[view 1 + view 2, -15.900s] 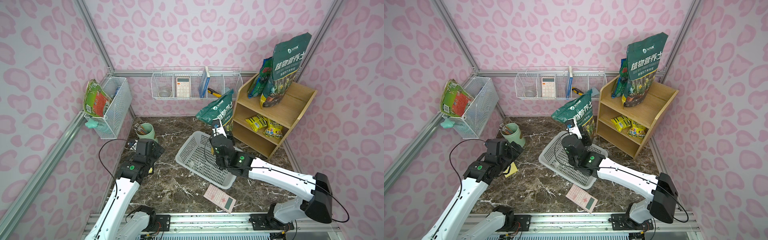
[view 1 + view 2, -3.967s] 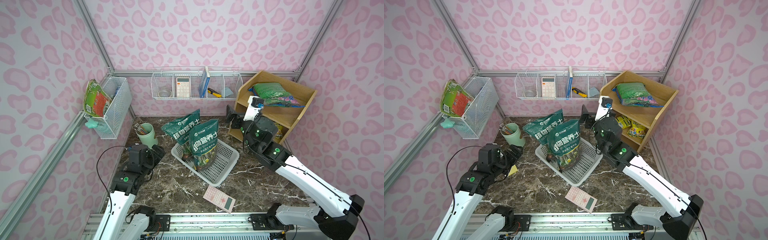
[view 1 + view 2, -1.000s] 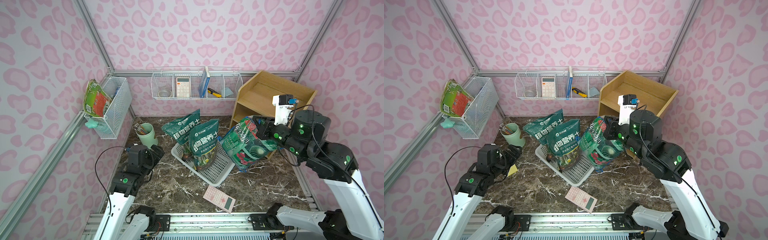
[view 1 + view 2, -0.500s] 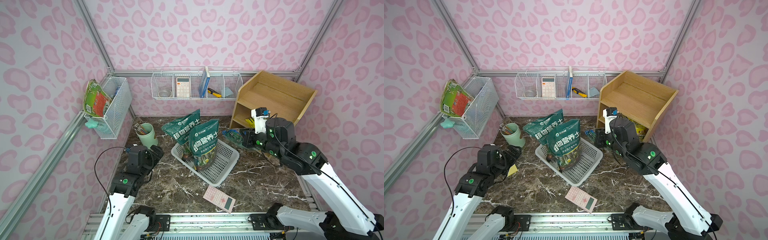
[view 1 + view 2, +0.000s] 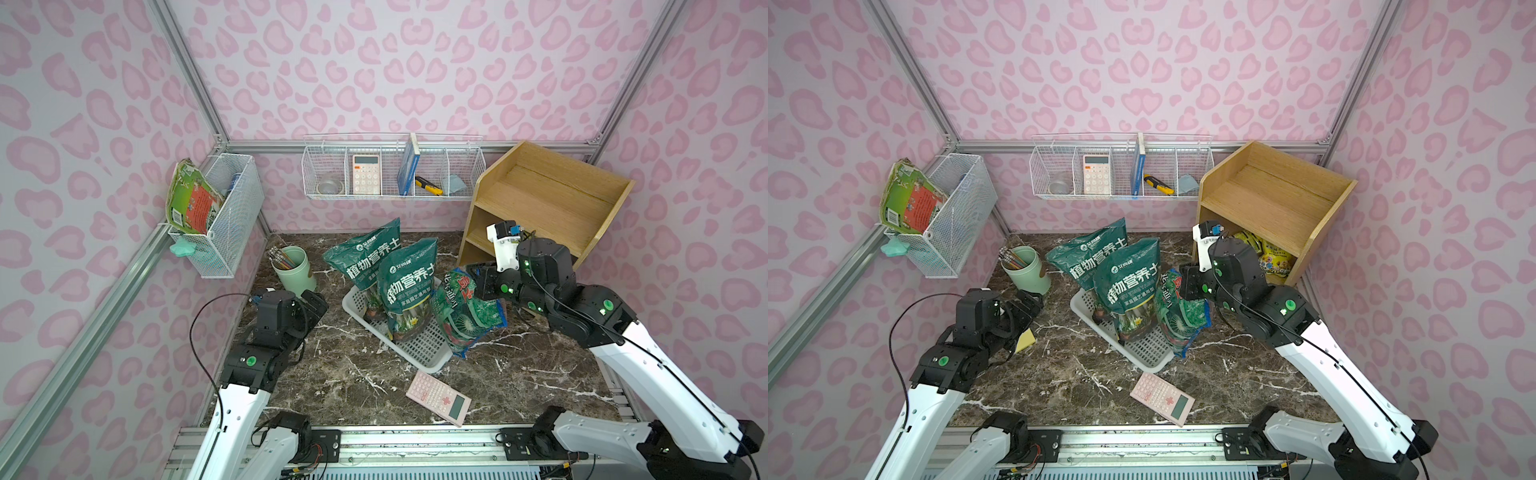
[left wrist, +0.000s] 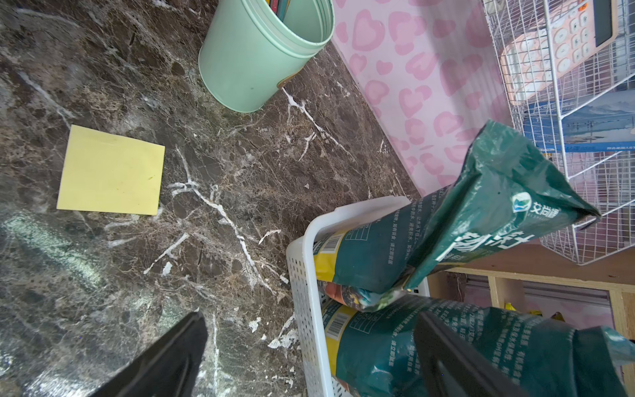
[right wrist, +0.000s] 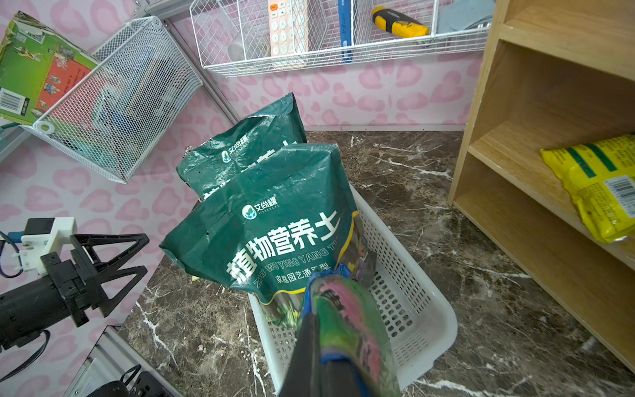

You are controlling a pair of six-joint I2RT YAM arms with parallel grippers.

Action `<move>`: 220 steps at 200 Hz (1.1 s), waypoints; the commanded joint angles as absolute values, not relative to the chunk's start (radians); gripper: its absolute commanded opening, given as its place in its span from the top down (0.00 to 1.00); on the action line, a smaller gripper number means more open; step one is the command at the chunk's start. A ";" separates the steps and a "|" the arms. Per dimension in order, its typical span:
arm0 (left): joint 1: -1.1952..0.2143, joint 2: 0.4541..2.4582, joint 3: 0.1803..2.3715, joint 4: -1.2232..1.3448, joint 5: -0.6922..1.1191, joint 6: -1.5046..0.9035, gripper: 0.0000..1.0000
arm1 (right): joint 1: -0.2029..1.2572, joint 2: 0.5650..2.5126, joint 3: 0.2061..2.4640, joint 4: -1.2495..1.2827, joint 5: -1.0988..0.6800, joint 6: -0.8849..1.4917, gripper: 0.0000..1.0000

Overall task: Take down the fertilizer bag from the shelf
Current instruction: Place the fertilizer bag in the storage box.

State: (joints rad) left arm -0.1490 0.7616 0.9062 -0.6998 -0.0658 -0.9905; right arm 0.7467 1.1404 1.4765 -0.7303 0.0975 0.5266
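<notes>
Our right gripper (image 5: 473, 284) is pinched shut on the top of the fertilizer bag (image 5: 465, 324). The bag hangs clear of the shelf (image 5: 552, 195), mid-desk, against the basket (image 5: 430, 368) rim. If released here, we judge it could straddle the rim and topple, or knock over the standing bags (image 5: 409, 282).

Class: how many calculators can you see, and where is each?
2. The peach calculator stands in the back wire basket; the pink calculator lies on the tabletop.

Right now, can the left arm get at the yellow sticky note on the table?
Probably yes: the sticky note lies uncovered on the tabletop, close before the left arm's open jaws.
</notes>
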 commanded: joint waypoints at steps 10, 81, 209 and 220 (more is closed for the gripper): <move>-0.147 0.762 0.905 -0.687 -0.070 -0.980 0.01 | 0.747 1.132 1.443 -0.545 0.092 0.526 1.00; -0.148 0.762 0.903 -0.685 -0.072 -0.981 0.01 | 0.747 1.147 1.460 -0.565 0.114 0.458 1.00; -0.147 0.773 0.903 -0.683 -0.071 -0.980 0.01 | 0.748 0.792 1.230 -0.300 -0.083 -0.134 1.00; -0.148 0.774 0.904 -0.682 -0.071 -0.980 0.01 | 0.748 0.843 1.305 -0.394 -0.147 -0.172 1.00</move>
State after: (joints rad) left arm -0.1486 0.7738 0.9024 -0.6960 -0.0658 -0.9909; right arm 0.7456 0.7959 1.2045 -0.5201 -0.0166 -0.0250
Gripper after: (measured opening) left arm 0.990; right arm 0.056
